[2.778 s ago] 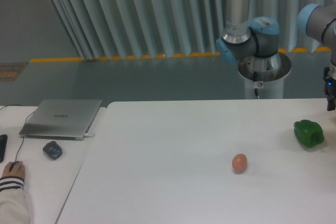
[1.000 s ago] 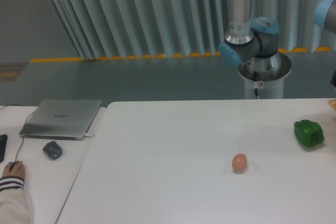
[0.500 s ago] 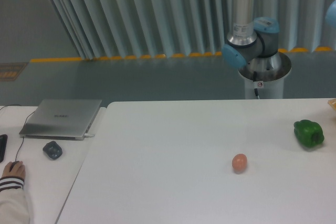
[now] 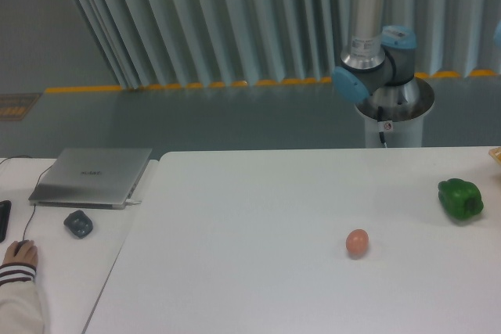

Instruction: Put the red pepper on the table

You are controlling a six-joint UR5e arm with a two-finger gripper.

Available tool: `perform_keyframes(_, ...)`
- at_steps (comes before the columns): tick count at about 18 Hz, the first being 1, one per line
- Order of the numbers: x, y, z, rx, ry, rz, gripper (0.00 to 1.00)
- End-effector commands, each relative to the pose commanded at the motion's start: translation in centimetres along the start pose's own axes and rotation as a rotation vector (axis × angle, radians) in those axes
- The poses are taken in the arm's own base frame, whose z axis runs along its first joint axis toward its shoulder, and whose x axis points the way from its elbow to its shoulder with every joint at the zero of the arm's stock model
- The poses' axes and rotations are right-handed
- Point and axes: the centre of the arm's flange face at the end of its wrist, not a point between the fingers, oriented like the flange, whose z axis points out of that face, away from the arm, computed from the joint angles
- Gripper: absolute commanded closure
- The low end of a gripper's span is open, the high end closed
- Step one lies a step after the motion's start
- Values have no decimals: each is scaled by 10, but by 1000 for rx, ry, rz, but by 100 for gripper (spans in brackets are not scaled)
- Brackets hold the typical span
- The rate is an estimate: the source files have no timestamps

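Presently, fixed camera view: the table [image 4: 258,217], a broad white top, carries one green bell pepper [image 4: 460,198] near its right edge and one small orange-brown egg [image 4: 357,242] lying well apart from it, toward the middle front. No red pepper is visible anywhere in this view; it lies neither on the tabletop nor on the adjoining surface. The robot arm [image 4: 368,29] shows only as an upright link, a blue-capped joint and its base behind the far edge of the table; the rest runs out of the picture at the upper right. The gripper is outside the picture, so whether its fingers are spread, closed or clasping the pepper cannot be told.

Progress, as a judgement: the placing is not yet done, since the tabletop bears no red pepper. The pepper is presumably off to the right, beyond the picture's edge, though nothing visible confirms this. What remains is to grasp it, if it is not already held, bring it over the white surface, set it down and release it.

Count on the smaller desk [image 4: 70,271] at the left: one closed silver laptop [image 4: 92,176], one small dark object [image 4: 78,224] just in front of it, and one person's hand [image 4: 19,254] resting on a mouse at the left edge.
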Motion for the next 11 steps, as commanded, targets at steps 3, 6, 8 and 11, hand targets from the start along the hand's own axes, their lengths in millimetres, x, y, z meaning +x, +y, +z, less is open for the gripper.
perform_keyframes(3,-3,2,5,0,6,-5,0)
perform_keyframes(6,-5,1,8,0,1,-6,0)
perform_keyframes(8,-7,1,11,0,3,-6,0)
perform_keyframes(11,-9,2,13,0,3,-8,0)
